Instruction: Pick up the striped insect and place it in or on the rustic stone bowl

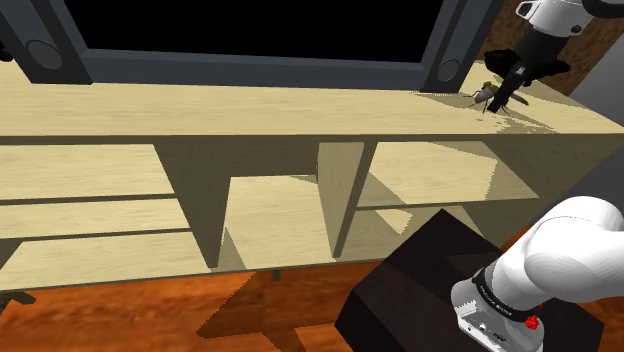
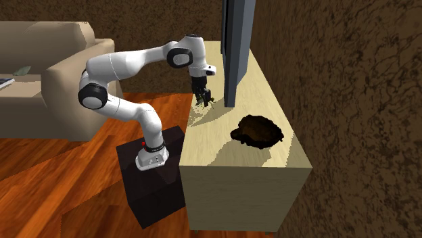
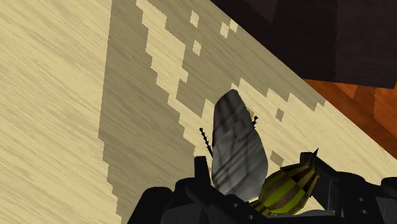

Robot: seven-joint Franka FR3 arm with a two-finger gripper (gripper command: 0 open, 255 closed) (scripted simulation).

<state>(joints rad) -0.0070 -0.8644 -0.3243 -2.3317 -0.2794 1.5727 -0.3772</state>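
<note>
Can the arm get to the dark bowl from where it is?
Probably yes: the bowl sits on the same cabinet top near the gripper, with bare wood between them.

striped insect [image 3: 289,189]: front seemingly hidden behind pincer [image 3: 267,186] | arm [image 1: 556,12]: cut off at shoulder view's top edge

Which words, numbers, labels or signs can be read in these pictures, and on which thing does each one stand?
No text can be read anywhere.
On the grey ring at the arm's foot: tiny dark marks, too small to read.
On the television screen, the insect, the bowl and the shelf: no writing shows.
</note>
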